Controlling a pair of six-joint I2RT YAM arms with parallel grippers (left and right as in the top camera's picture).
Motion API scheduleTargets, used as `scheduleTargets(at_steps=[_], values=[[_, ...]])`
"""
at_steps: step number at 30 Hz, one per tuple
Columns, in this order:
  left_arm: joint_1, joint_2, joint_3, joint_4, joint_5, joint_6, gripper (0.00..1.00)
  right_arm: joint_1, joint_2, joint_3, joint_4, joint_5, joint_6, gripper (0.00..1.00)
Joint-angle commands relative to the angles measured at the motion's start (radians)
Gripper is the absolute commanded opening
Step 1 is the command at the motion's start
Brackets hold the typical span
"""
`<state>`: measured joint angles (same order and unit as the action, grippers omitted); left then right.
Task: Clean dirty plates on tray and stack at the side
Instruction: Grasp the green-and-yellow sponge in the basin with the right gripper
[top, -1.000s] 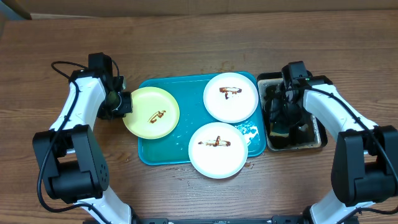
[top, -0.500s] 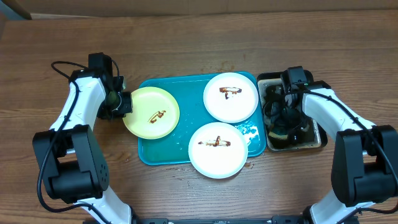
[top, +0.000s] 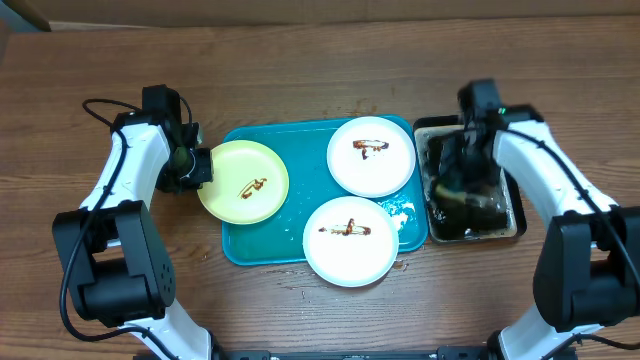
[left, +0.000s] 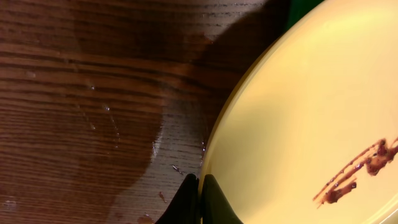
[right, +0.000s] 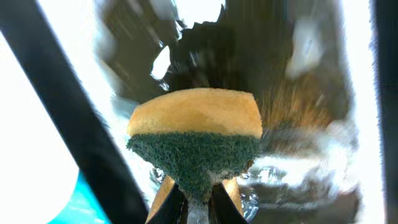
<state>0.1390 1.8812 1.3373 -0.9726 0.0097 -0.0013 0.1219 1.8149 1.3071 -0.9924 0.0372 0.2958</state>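
A teal tray (top: 300, 165) holds two white plates, one at the back right (top: 371, 156) and one at the front (top: 350, 241), each with a brown sauce smear. A pale yellow-green plate (top: 243, 181) with a smear overhangs the tray's left edge; it fills the right of the left wrist view (left: 311, 112). My left gripper (top: 197, 168) is shut on its left rim (left: 200, 186). My right gripper (right: 198, 193) is shut on a yellow sponge with a green scouring side (right: 196, 134), held over the basin; the sponge also shows overhead (top: 458, 188).
A black-rimmed basin of dirty water (top: 505, 228) stands right of the tray. Water drops lie on the tray near its right edge (top: 400, 212). A shadow darkens the wood left of the yellow-green plate (left: 93, 112).
My right arm has drawn back and up over the basin with the sponge. The left arm and the plates have not moved.
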Motion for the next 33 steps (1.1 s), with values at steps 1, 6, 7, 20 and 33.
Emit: scheduleTargets(at_steps=[1,6,7,20,33], values=[[-0.003,-0.021,0.018,-0.002,-0.02,-0.014,0.04,-0.006,-0.013,0.051,-0.009,0.033,0.011,0.04],[-0.003,-0.021,0.018,-0.004,-0.02,-0.014,0.04,-0.006,-0.011,-0.042,0.058,0.033,0.012,0.04],[-0.003,-0.021,0.018,-0.004,-0.02,-0.014,0.04,-0.006,-0.011,-0.067,0.08,0.033,0.012,0.04],[-0.003,-0.021,0.018,-0.009,-0.009,-0.013,0.04,-0.006,-0.023,-0.198,0.233,0.033,0.011,0.04],[-0.003,-0.021,0.018,-0.018,0.037,0.012,0.04,-0.005,-0.095,0.087,-0.066,0.023,0.013,0.04]])
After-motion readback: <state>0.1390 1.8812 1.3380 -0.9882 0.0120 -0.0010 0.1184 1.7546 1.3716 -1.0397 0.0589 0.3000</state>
